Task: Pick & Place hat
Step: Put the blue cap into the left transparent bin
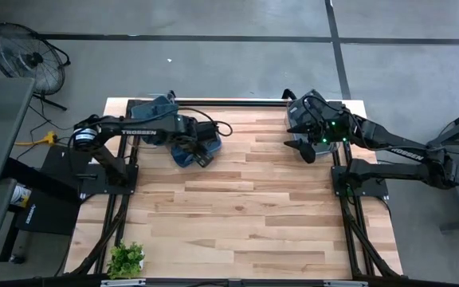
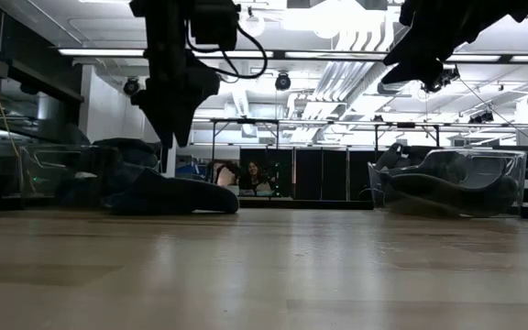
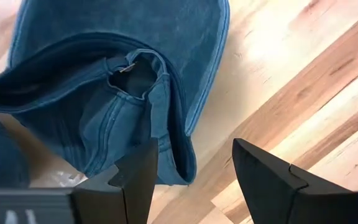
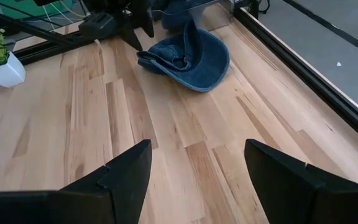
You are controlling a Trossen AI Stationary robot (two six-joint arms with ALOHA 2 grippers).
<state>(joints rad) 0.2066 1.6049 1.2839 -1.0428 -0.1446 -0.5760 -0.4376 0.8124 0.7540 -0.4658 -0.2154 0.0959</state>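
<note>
Clearly soft and light, the blue hat [image 3: 123, 93] lies crumpled on the table [image 1: 253, 215] just under the released left hand [image 3: 191, 168]. Best pinched at the stiffer brim or folded band. The right hand [image 4: 197, 168] waits released, well apart.

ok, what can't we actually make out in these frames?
- Blue hat: high view, the left arm covers most of it.
- Left hand: low view shows only a dark silhouette against the ceiling lights.
- Clear bin contents: low view, glare and dark shapes; cannot be identified.
- Small plant: cut off by the frame edge in the right wrist view.
</note>
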